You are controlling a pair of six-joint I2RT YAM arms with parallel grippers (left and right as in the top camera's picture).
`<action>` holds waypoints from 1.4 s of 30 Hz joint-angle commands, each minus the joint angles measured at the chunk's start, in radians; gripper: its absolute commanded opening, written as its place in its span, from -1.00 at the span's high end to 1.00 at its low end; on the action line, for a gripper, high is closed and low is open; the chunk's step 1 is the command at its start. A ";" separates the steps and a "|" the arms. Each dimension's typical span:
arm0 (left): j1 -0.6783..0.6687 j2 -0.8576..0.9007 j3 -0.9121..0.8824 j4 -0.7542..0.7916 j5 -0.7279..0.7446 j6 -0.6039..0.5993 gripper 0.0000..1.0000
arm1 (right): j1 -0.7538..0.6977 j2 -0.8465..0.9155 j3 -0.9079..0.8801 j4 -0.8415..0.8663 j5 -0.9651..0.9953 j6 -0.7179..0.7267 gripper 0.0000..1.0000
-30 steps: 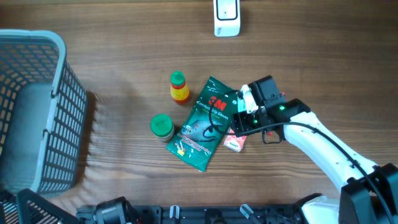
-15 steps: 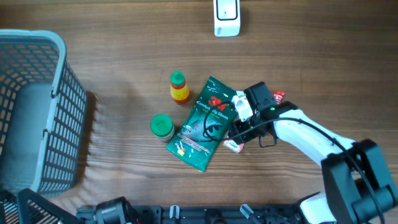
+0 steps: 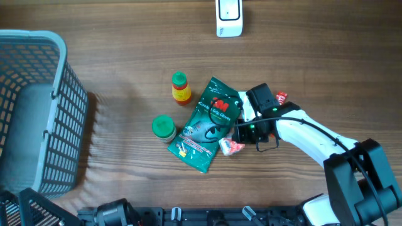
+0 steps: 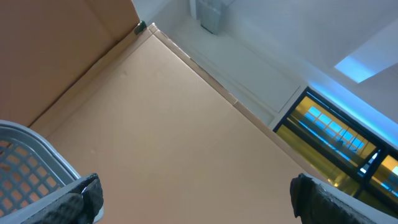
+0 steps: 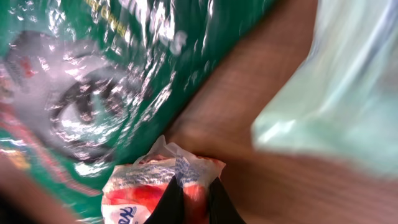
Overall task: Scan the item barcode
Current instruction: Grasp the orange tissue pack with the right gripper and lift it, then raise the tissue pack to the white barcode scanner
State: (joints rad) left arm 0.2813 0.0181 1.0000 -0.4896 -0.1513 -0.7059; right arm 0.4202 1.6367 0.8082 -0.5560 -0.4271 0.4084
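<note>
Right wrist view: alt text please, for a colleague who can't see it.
The right gripper, jaws shut, pinches a small red-and-white crinkly packet at bottom centre. A glossy green plastic package fills the upper left, on the brown wooden table; the right side is blurred.

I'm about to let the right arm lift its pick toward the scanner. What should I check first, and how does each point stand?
1. Right gripper shut on the red-and-white packet: ok.
2. Packet clear of the green glove pack: cannot tell; it lies right at the pack's edge.
3. Barcode side of the packet known: cannot tell; no barcode shows.
4. Scanner uncovered at the far edge of the table: ok.
5. Left gripper open, empty, away from the items: ok.
</note>
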 commanded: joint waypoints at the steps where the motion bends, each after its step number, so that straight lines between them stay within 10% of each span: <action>1: -0.005 -0.013 -0.006 0.003 0.005 -0.010 -1.00 | 0.001 0.014 0.039 0.008 -0.225 0.320 0.91; 13: -0.005 -0.013 -0.006 0.003 0.005 -0.010 -1.00 | 0.001 -0.160 0.039 0.009 -0.480 0.617 0.91; 23: -0.032 -0.013 -0.006 -0.002 0.006 -0.010 -1.00 | 0.001 -0.549 0.039 -0.414 -0.381 1.127 0.91; 42: -0.048 -0.013 -0.009 -0.143 0.005 -0.010 -1.00 | 0.001 -0.540 0.038 -0.399 -0.137 1.162 0.91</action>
State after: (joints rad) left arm 0.2371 0.0135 0.9981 -0.6033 -0.1513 -0.7101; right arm 0.4202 1.0992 0.8406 -0.9569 -0.5816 1.5627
